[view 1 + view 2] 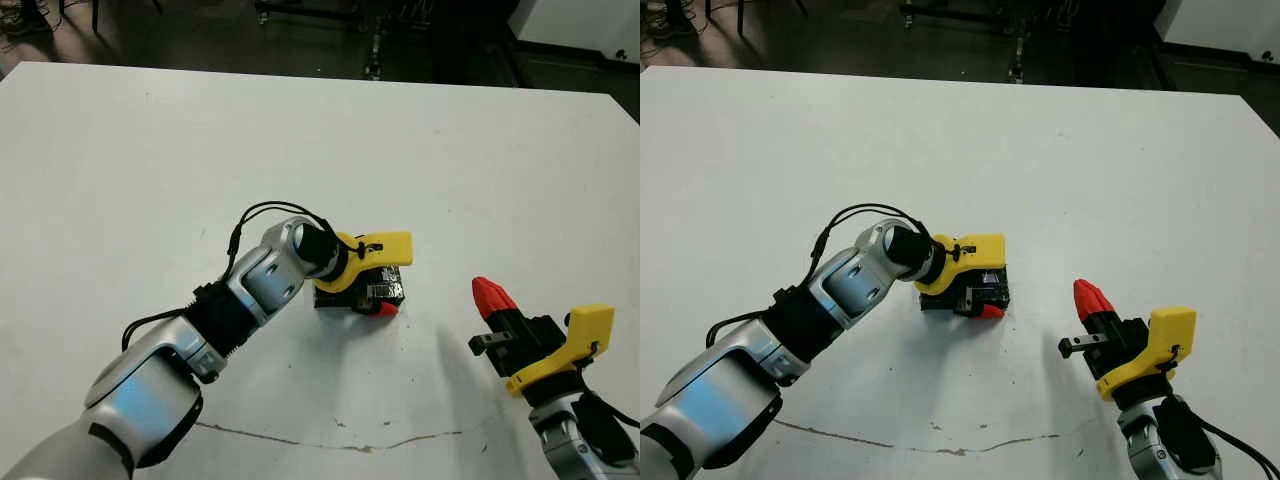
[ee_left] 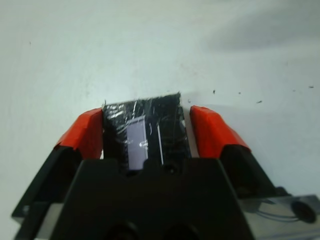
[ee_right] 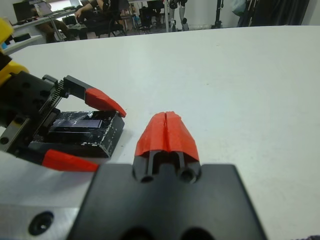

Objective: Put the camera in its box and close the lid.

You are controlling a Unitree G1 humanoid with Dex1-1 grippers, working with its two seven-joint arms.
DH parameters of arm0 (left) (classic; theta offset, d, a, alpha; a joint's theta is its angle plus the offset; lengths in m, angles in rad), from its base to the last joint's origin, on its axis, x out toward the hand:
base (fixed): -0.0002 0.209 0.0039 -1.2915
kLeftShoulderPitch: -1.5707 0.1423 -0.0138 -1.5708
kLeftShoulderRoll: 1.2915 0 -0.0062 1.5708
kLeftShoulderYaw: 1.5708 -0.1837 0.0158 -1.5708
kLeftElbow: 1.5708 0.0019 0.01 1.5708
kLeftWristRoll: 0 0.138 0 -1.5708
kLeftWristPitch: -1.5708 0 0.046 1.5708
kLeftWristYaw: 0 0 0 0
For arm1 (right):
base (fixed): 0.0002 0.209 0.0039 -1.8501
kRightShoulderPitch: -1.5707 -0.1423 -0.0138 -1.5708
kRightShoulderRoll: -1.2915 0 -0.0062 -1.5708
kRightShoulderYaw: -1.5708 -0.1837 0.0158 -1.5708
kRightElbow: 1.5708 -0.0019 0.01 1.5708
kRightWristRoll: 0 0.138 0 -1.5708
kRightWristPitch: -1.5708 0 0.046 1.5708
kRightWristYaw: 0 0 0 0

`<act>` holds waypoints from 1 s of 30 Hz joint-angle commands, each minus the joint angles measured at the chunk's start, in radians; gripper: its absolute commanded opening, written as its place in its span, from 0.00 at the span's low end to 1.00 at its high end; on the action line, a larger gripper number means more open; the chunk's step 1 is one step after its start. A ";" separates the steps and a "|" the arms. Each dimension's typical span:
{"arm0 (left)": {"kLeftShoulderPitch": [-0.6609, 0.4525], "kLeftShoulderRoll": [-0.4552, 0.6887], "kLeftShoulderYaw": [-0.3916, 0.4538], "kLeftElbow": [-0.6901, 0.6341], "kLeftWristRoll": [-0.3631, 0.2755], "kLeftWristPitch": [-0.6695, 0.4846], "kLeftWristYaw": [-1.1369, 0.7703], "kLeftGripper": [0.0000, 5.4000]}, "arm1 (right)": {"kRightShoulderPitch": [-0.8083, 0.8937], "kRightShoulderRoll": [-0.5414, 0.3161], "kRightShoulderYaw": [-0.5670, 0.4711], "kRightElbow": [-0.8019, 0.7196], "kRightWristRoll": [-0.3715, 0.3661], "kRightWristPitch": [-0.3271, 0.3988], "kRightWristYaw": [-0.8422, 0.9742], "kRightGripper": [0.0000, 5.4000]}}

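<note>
the lid (image 2: pixel 145 134) lay flat between my left gripper's (image 2: pixel 146 131) spread fingers (image 2: pixel 214 130), one on each side; my right gripper (image 3: pixel 166 134) stood apart, fingers pressed together.

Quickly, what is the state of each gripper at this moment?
Left gripper: open, its fingers on either side of the glossy black lid, not clamped.
Right gripper: shut, holding nothing.

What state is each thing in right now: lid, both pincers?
lid: closed on its box, glossy side up, between the left fingers; tray and camera not visible.
left pincer: open, fingers straddling the lid.
right pincer: shut, empty, off to the side.
</note>
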 commanded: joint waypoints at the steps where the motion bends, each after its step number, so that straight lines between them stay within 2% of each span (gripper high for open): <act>1: 0.119 0.045 -0.081 0.032 0.030 0.002 -0.039 0.92 | 0.008 -0.005 -0.003 0.004 -0.003 0.003 -0.002 0.00; 5: 0.147 0.101 -0.059 0.008 0.032 -0.015 -0.035 1.00 | 0.010 -0.005 0.002 0.000 -0.005 0.008 -0.005 0.00; 12: 0.203 0.214 0.019 -0.050 -0.006 -0.005 -0.036 1.00 | 0.007 -0.005 0.010 0.006 -0.004 0.005 0.000 0.00; 21: 0.281 0.288 0.142 -0.130 -0.035 -0.084 0.067 1.00 | 0.007 -0.005 0.015 0.007 -0.010 0.003 -0.001 0.00; 25: 0.292 0.304 0.176 -0.203 -0.036 -0.021 0.104 1.00 | 0.003 -0.004 0.016 0.014 -0.008 0.000 0.004 0.00; 30: 0.318 0.336 0.231 -0.261 -0.059 -0.020 0.134 1.00 | 0.000 -0.005 0.017 0.018 -0.003 0.001 0.008 0.00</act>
